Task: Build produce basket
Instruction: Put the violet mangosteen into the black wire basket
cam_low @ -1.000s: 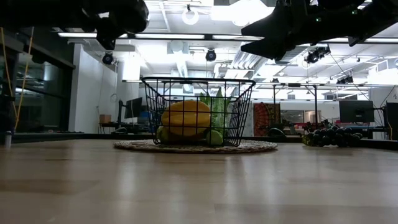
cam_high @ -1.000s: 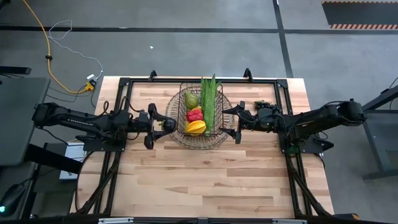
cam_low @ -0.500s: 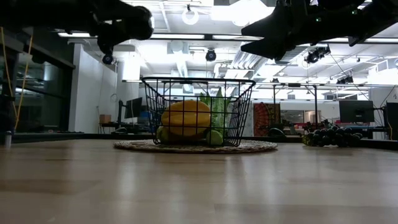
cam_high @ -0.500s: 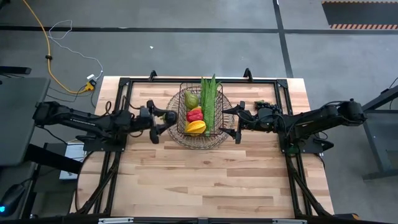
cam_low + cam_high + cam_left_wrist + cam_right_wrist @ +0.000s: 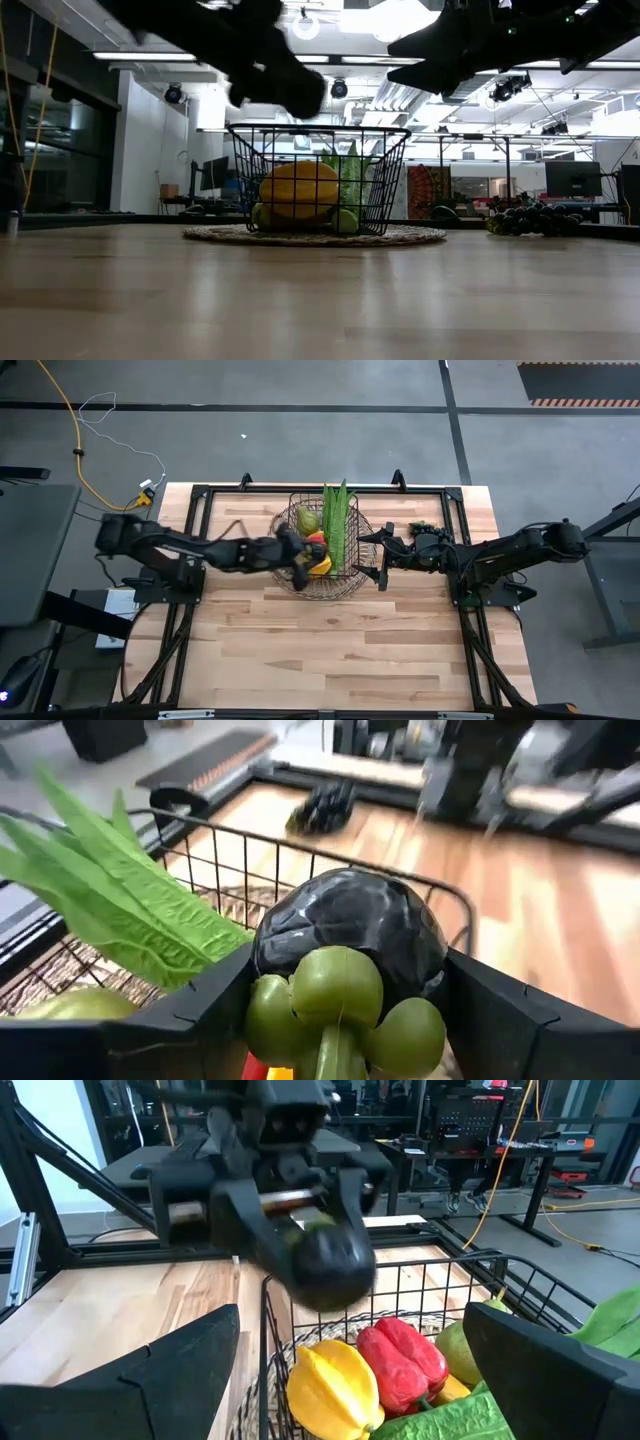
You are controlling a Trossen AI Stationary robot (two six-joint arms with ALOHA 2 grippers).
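One dark round fruit (image 5: 350, 935) pinched in the left gripper (image 5: 297, 555) jaws over the basket (image 5: 352, 582), leafy bunch (image 5: 336, 518) lying lengthwise, tips toward the worktop's far edge, right gripper (image 5: 378, 558) beside the rim, jaws spread.

No legible text, label or number — none on anything.

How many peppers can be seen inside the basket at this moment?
2. The yellow pepper lies near the basket wall facing the left gripper; the red pepper touches it. Others may be hidden underneath.
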